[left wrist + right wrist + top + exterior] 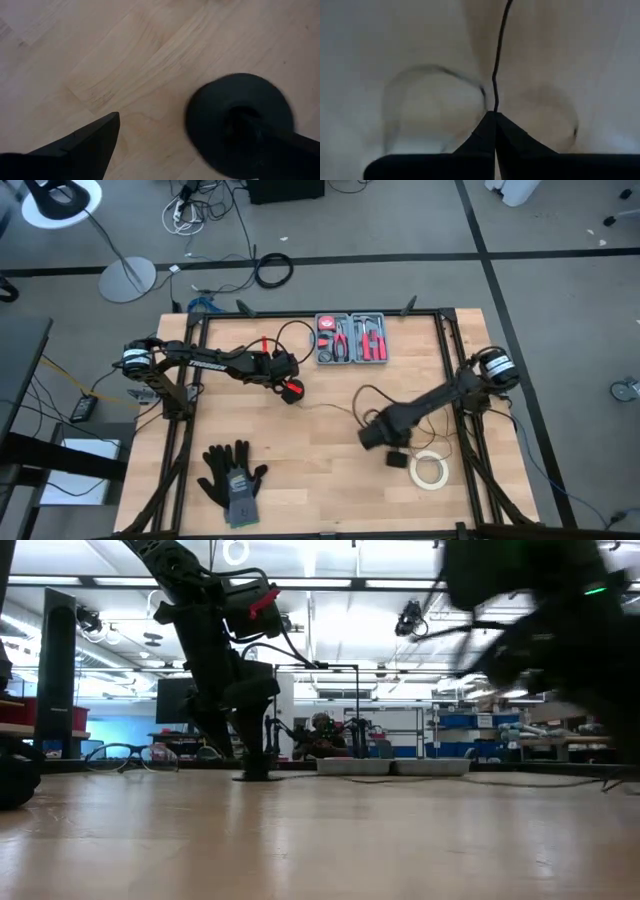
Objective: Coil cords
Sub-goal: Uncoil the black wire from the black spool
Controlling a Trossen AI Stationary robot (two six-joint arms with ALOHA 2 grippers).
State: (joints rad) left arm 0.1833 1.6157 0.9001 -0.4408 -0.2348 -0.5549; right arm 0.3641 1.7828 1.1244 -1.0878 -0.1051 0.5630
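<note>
One thin black cord (pixel 500 55) is pinched in the right hand (pixel 495 117); left hand (pixel 200 145) spread.

thin black cord (pixel 499 60), white tape roll (pixel 431 470), pale wood table (pixel 300 480)

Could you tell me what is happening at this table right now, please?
A two-armed robot is coiling a thin black cord on the wooden table. The right pincer is shut on the cord near the table's middle-right, by a white tape roll. The left pincer is open over the cord's round black puck, which lies on the wood at one finger. Gloves and a tool tray lie aside.
</note>
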